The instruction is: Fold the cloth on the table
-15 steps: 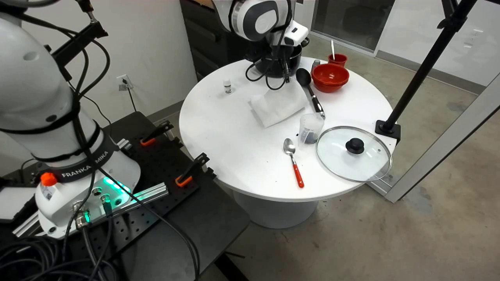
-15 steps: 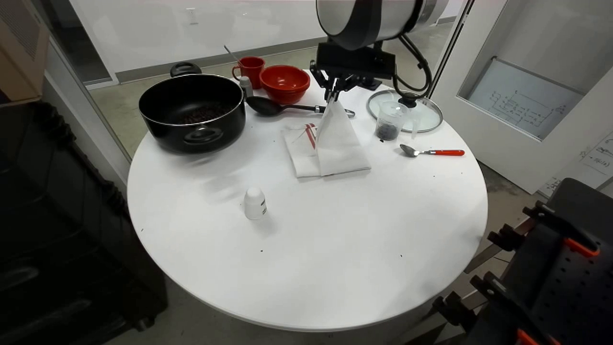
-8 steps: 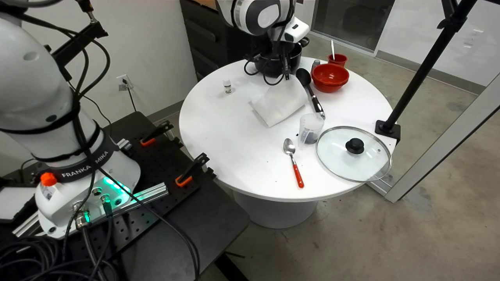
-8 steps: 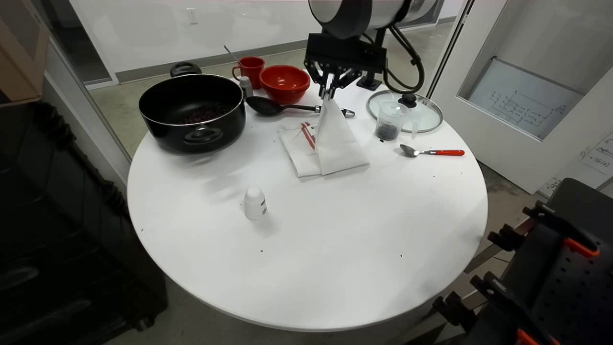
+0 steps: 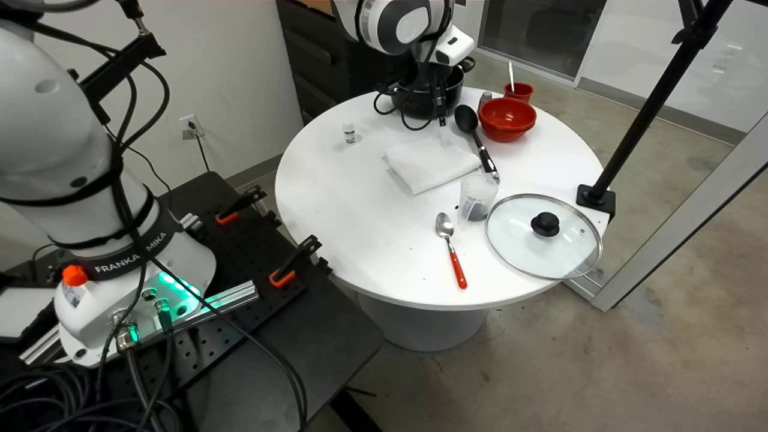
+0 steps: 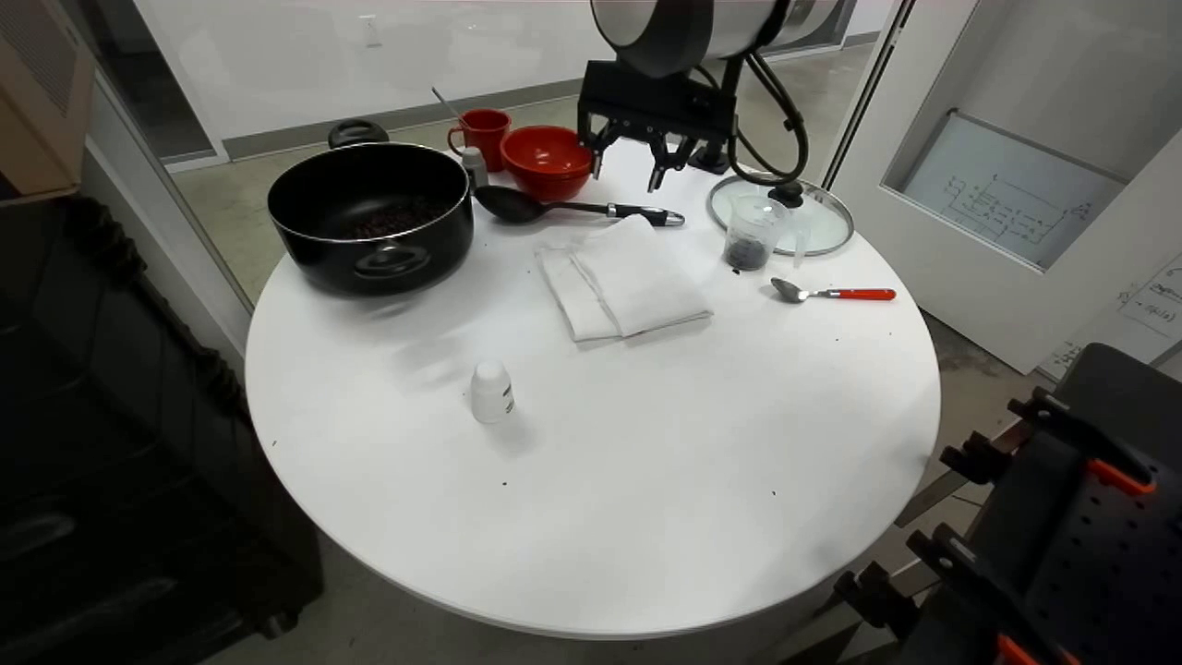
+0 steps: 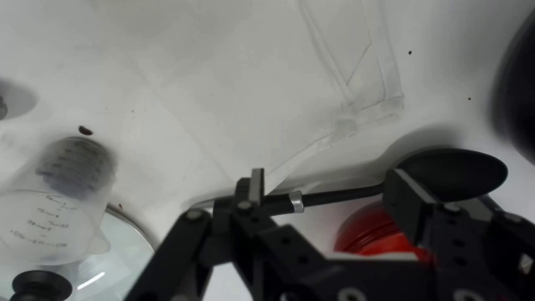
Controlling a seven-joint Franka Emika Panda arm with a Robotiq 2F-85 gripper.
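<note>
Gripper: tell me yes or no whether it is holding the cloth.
No, in an exterior view the gripper stands open, with a gap showing between it and the cloth lying on the table.

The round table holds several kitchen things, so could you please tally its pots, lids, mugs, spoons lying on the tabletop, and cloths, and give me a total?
Pots: 1, the black pot
Lids: 1, the glass lid
Mugs: 1, the red mug
Spoons: 2, the black spoon and the red-handled spoon
Cloths: 1, the white cloth
Total: 6
</note>
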